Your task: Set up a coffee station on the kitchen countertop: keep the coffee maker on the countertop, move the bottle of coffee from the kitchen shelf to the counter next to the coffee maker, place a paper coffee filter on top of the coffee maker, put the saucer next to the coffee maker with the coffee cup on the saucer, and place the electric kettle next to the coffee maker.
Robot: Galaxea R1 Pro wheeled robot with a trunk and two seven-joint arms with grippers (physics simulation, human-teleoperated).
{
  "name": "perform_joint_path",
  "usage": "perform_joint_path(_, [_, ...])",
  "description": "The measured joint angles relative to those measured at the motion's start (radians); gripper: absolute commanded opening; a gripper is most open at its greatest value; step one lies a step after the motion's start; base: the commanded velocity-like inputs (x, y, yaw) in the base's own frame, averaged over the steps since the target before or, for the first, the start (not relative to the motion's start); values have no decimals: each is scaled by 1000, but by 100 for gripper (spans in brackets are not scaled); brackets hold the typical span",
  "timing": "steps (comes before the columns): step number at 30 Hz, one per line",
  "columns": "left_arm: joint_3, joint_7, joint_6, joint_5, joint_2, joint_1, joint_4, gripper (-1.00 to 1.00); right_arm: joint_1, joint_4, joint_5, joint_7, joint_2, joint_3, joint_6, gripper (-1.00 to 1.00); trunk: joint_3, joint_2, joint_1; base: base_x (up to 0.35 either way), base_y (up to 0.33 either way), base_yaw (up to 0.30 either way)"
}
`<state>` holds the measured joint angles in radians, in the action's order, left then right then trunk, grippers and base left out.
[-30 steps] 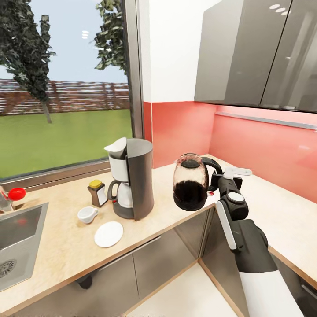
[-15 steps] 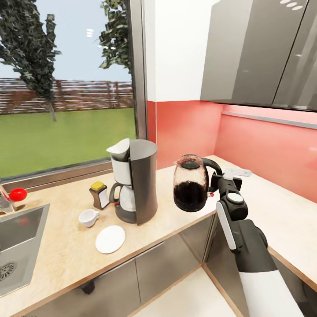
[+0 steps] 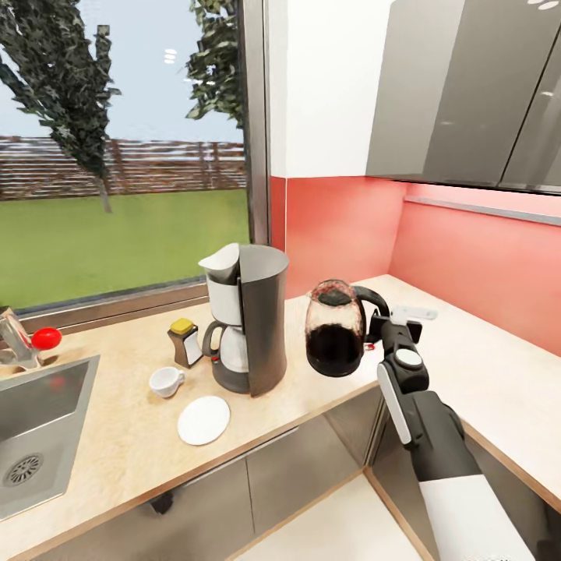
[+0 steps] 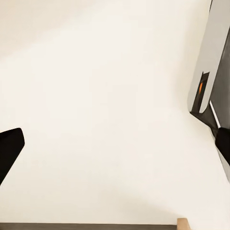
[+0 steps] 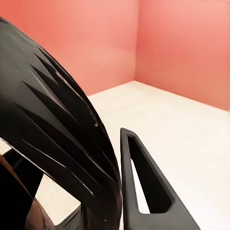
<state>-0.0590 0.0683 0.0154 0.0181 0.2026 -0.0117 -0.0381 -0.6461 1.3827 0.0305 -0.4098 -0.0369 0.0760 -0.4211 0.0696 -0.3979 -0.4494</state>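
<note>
my right gripper [image 3: 383,329] is clamped on the handle of the electric kettle [image 3: 335,329], held in the air over the kitchen countertop [image 3: 125,436] front edge, near its inner corner. next i judge: lower it beside the coffee maker [image 3: 248,327], then release.

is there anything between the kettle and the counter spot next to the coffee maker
Nothing visible. The right claw holds the electric kettle by its handle, right of the coffee maker; the kitchen countertop between them looks bare. The saucer, coffee cup and bottle of coffee sit on the coffee maker's other side.
</note>
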Motion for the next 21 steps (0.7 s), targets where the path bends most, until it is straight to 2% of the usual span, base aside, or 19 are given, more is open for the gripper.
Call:
perform_joint_path(7, [0, 1, 0, 0, 0, 0, -2, 100, 0, -66, 4, 0, 3, -2, 75, -100, 0, 0, 0, 97, 0, 0])
perform_joint_path(10, [-1, 0, 0, 0, 0, 0, -1, 100, 0, -132, 4, 1, 3, -2, 141, -100, 0, 0, 0, 31, 0, 0])
perform_joint_path(21, [-1, 0, 0, 0, 0, 0, -2, 100, 0, -218, 7, 1, 5, -3, 181, -100, 0, 0, 0, 154, 0, 0])
